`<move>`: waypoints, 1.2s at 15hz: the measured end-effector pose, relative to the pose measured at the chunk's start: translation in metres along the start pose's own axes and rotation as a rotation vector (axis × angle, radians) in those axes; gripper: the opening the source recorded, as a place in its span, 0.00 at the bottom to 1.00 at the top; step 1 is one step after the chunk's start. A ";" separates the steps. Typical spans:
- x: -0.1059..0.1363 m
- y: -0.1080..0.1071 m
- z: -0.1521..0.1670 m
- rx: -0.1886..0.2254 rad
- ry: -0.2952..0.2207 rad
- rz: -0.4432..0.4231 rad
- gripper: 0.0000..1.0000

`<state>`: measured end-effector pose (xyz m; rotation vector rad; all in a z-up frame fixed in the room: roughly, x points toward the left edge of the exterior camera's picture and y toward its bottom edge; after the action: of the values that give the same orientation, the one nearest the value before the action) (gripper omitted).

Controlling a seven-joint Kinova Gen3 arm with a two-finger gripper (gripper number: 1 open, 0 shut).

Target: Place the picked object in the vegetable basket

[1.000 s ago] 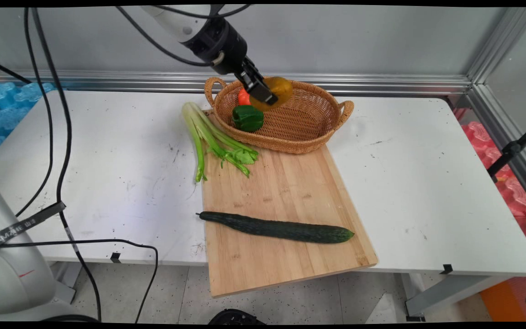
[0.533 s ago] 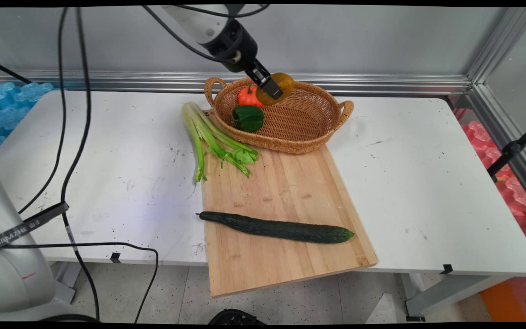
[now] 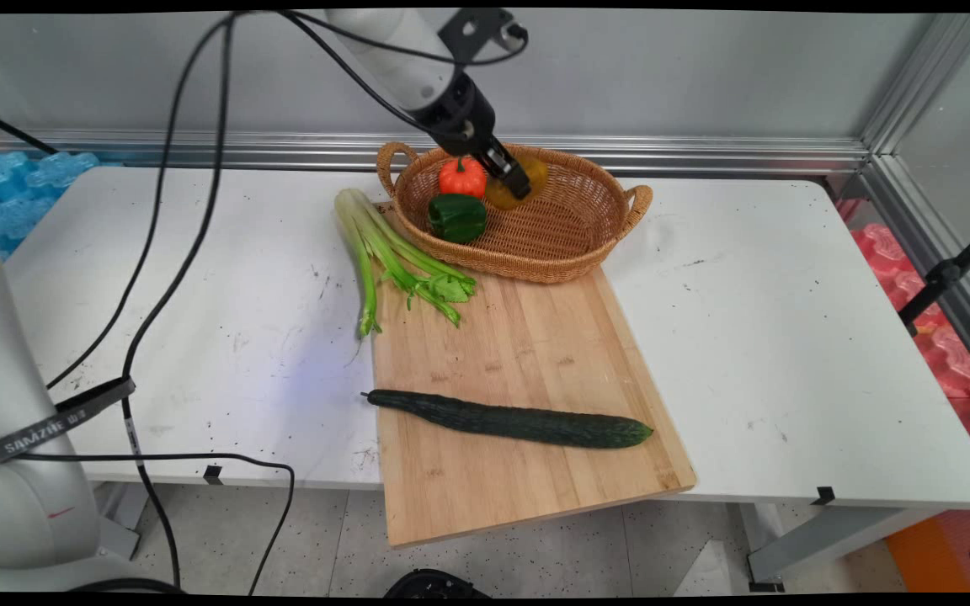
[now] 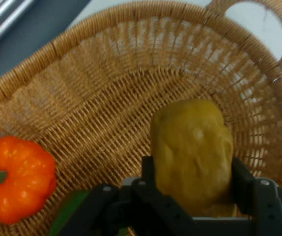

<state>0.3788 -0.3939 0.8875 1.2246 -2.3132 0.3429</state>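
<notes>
My gripper [image 3: 519, 187] [image 4: 192, 179] is shut on a yellow-brown potato [image 3: 533, 175] [image 4: 192, 147] and holds it at about rim height over the wicker basket [image 3: 586, 227] [image 4: 101, 88], near the back wall. A small orange pumpkin [image 3: 461, 176] [image 4: 15, 179] sits just left of the potato in the basket. A green bell pepper [image 3: 456, 217] [image 4: 70, 209] lies in front of the pumpkin. Whether the potato touches the basket floor cannot be told.
A wooden cutting board [image 3: 519, 370] reaches from the basket to the table's near edge, with a long cucumber [image 3: 510, 419] lying across it. Celery stalks [image 3: 384, 252] lie at the board's left back corner. Black cables [image 3: 157, 252] hang over the table's left side.
The gripper has carried the potato down and slightly right, from above the basket's rim to about rim height. The pumpkin, earlier partly hidden, now shows fully.
</notes>
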 end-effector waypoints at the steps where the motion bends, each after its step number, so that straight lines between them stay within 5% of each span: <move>1: 0.000 -0.001 0.006 -0.001 -0.006 -0.002 0.00; 9: -0.002 -0.009 0.068 -0.022 -0.074 -0.015 0.00; 18: -0.008 -0.015 0.102 -0.043 -0.124 0.002 0.00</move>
<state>0.3633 -0.4408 0.7967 1.2550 -2.4135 0.2217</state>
